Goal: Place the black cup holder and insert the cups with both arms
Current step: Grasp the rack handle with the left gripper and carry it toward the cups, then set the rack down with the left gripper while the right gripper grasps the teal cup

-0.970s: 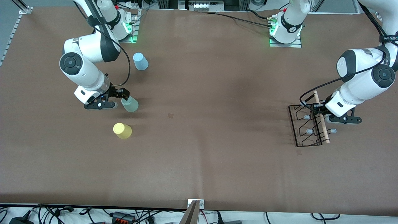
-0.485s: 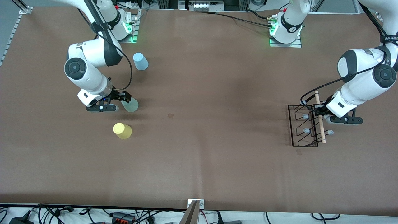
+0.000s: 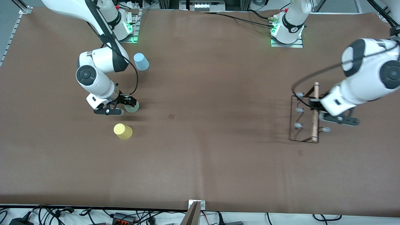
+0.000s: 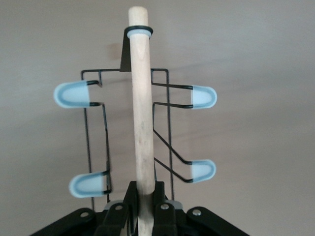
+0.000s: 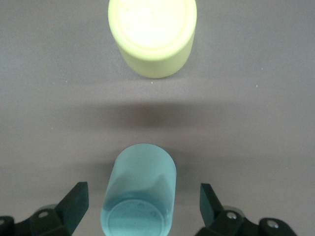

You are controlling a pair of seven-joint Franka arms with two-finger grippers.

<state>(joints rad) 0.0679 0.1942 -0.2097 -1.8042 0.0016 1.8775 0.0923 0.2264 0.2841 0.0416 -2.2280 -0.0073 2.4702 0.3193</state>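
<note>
A wide brown table (image 3: 200, 162) is filling nearly the whole front view, its matte covering catching soft, even light and showing faint creases running across it. Two metal mounting plates (image 3: 287, 43) are sitting along its top edge, each glowing with a small green light. A slotted aluminium rail (image 3: 12, 36) is running down the edge at the right arm's end of the table, next to a strip of grey floor. Black cables (image 3: 240, 19) are trailing over the top edge. Along the bottom edge, a tangle of wires and plugs (image 3: 118, 216) is lying on a pale surface, with a metal bracket (image 3: 197, 204) clamped at the middle.
</note>
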